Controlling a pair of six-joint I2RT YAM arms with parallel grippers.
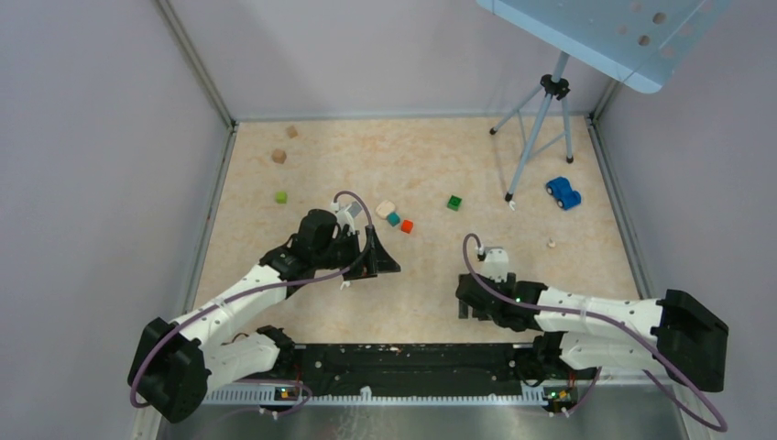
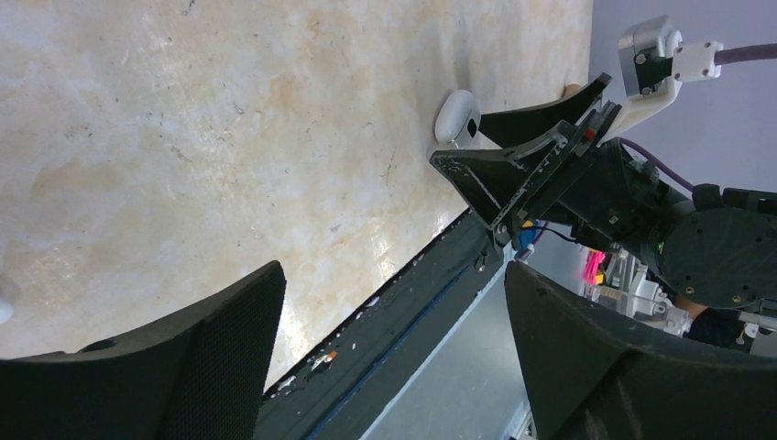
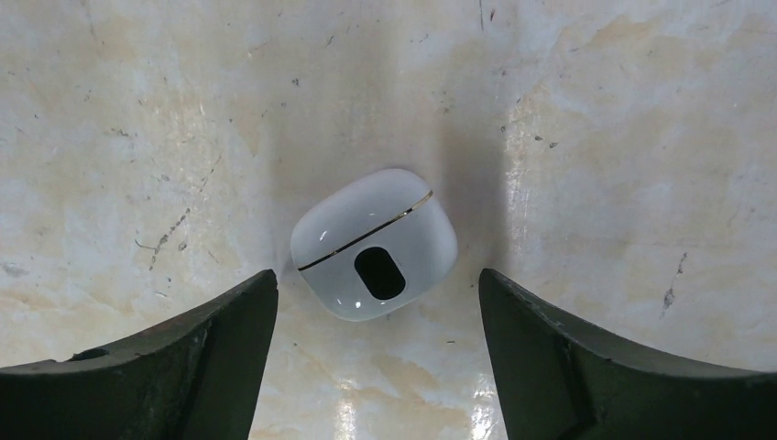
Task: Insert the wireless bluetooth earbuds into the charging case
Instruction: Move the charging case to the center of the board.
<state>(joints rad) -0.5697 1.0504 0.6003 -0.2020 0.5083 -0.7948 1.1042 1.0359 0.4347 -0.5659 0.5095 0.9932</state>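
While the right hand hangs with fingers apart, a glossy white charging case with a gold seam and a dark oval lies untouched between them; its lid is shut. The left hand is spread too. The surface has its near edge at six o'clock.

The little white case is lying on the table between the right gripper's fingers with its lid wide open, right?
Not quite. The charging case does lie on the table between the right gripper's fingers, but its lid is shut, not wide open. The right wrist view shows only a thin seam line.
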